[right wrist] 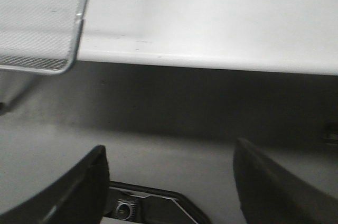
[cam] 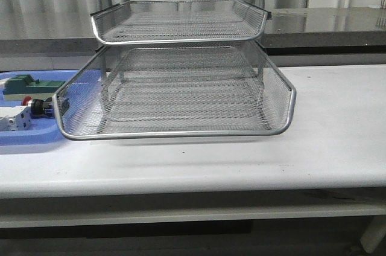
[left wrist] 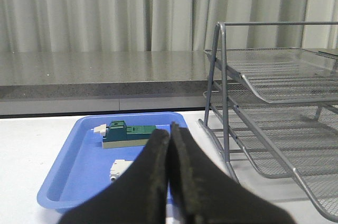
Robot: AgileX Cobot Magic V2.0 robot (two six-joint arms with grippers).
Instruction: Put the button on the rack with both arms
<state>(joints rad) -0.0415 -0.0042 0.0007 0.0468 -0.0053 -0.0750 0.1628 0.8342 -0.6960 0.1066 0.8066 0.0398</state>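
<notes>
The button point(cam: 37, 107), with a red cap and a black body, lies in the blue tray point(cam: 24, 138) at the table's left, just left of the rack's lower tier. The silver wire-mesh rack point(cam: 181, 96) stands mid-table and also shows in the left wrist view point(left wrist: 274, 97). Neither arm shows in the front view. My left gripper point(left wrist: 169, 131) is shut and empty, in front of the blue tray point(left wrist: 68, 182); its fingers hide the button in that view. My right gripper point(right wrist: 170, 147) is open and empty, higher than the table's front edge point(right wrist: 211, 63), near a rack corner point(right wrist: 74, 49).
A green block part point(cam: 27, 84) and a white boxy part point(cam: 15, 119) lie in the blue tray beside the button; both also show in the left wrist view, the green one point(left wrist: 127, 133) and the white one point(left wrist: 119, 168). A grey counter point(cam: 325, 23) runs behind the table.
</notes>
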